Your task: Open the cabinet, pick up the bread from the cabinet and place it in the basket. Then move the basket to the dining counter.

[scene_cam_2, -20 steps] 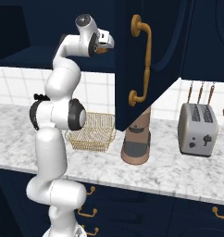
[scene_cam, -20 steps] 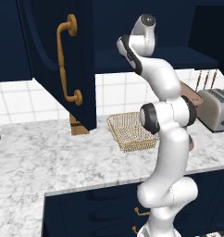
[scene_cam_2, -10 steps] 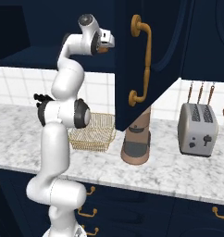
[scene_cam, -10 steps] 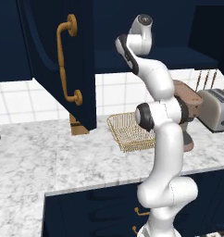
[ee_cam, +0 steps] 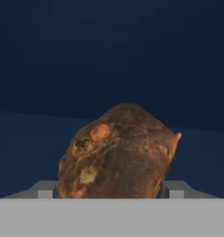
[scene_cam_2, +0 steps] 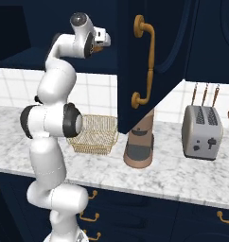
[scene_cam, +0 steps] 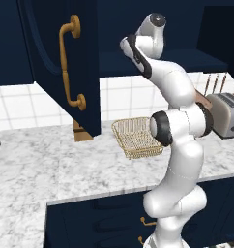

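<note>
Arm drawing back out of cabinet; bread between pincer tips, already gripped

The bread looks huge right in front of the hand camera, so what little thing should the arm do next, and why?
Probably keep hold of the bread and draw it out: it sits between the gripper fingertips inside the open cabinet, already gripped. The basket waits below.

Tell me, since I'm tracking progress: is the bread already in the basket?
No, the bread is held in the gripper, and the basket holds nothing.
</note>
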Tool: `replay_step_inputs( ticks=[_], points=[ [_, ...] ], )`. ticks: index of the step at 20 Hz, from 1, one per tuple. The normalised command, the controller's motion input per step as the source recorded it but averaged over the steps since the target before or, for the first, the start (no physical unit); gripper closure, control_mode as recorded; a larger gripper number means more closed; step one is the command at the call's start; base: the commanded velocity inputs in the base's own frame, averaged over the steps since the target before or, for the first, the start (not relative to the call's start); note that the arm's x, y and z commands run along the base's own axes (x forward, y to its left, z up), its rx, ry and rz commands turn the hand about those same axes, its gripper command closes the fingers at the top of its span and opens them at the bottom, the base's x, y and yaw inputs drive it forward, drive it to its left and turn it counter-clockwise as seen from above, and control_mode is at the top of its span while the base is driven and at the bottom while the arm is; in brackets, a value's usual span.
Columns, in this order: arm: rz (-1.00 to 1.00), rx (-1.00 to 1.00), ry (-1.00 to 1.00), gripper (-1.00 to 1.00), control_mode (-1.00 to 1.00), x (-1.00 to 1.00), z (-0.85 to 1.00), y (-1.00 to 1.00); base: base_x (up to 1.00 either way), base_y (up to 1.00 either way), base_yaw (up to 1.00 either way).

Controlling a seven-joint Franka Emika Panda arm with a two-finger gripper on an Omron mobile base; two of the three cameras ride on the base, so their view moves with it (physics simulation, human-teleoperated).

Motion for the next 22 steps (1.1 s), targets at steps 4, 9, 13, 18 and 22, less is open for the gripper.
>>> replay_step_inputs(
  ticks=[4, 9, 13, 18, 22],
  points=[
    [0.13, 0.00, -0.68, 1.00, -1.00, -1.00, -0.75, 0.14, 0.00, 0.00, 0.00],
    [0.00, 0.00, -0.21, 1.00, -1.00, -1.00, 0.58, -0.02, 0.00, 0.00, 0.00],
    [0.00, 0.00, -0.16, 1.00, -1.00, -1.00, 1.00, -0.04, 0.00, 0.00, 0.00],
    [0.00, 0.00, -0.05, 1.00, -1.00, -1.00, 0.88, -0.01, 0.00, 0.00, 0.00],
    [-0.01, 0.00, 0.09, 1.00, -1.00, -1.00, 0.56, 0.01, 0.00, 0.00, 0.00]
  ],
)
